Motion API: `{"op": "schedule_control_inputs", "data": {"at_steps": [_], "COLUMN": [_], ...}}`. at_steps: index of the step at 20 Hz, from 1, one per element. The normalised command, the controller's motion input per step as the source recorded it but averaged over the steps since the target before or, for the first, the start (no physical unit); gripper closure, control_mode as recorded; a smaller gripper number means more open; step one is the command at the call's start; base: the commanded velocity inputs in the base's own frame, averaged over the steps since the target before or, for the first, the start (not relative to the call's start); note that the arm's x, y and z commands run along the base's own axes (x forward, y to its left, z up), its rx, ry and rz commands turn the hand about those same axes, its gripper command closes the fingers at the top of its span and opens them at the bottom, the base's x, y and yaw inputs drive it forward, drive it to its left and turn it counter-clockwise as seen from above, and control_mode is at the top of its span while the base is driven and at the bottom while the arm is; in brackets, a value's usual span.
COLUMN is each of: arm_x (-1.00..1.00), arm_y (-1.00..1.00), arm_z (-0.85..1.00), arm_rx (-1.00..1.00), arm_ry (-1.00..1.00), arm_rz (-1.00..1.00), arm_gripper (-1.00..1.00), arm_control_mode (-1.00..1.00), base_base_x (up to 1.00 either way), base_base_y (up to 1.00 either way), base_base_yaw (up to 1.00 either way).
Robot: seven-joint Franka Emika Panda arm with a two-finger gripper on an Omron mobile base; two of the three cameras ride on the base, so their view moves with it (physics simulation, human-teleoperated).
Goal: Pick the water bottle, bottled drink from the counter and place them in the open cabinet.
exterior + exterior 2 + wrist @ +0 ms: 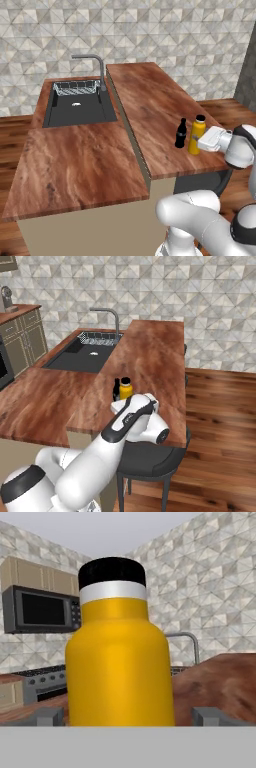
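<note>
Hand view: wide-open gripper (127, 716) straddles the yellow black-capped water bottle (120, 657), holding nothing.
Grasp step; next, close squarely, clear of the slim black bottled drink (180, 133) just left.

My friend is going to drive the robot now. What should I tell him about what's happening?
Gripper: open, fingers either side of the yellow black-capped water bottle, not closed on it yet.
The water bottle and the slim black bottled drink stand upright, side by side near the edge of the reddish-brown wooden counter.
Done: nothing moved yet.
Left: grip and lift the water bottle, put it in the cabinet, then the same for the bottled drink.
</note>
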Motion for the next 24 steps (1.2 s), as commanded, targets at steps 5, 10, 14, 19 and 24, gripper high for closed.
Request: {"op": "schedule_control_inputs", "data": {"at_steps": [5,10,14,19,24], "arm_x": [0.01,0.00,-0.07,-0.08,-0.27], "arm_y": [0.00,0.01,0.01,0.00,0.00], "arm_z": [0.04,0.04,0.03,0.08,0.23], "arm_rx": [0.07,0.04,0.00,0.00,0.00], "arm_ry": [0.00,0.00,0.00,-0.01,-0.01], "arm_rz": [0.00,0.00,0.00,0.00,0.00], "arm_gripper": [-1.00,1.00,1.00,1.00,1.00], "arm_control_mode": [-1.00,-1.00,-1.00,-1.00,-1.00], "base_base_x": [0.00,0.00,0.00,0.00,0.00], "base_base_y": [0.00,0.00,0.00,0.00,0.00], "base_base_yaw": [0.00,0.00,0.00,0.00,0.00]}}
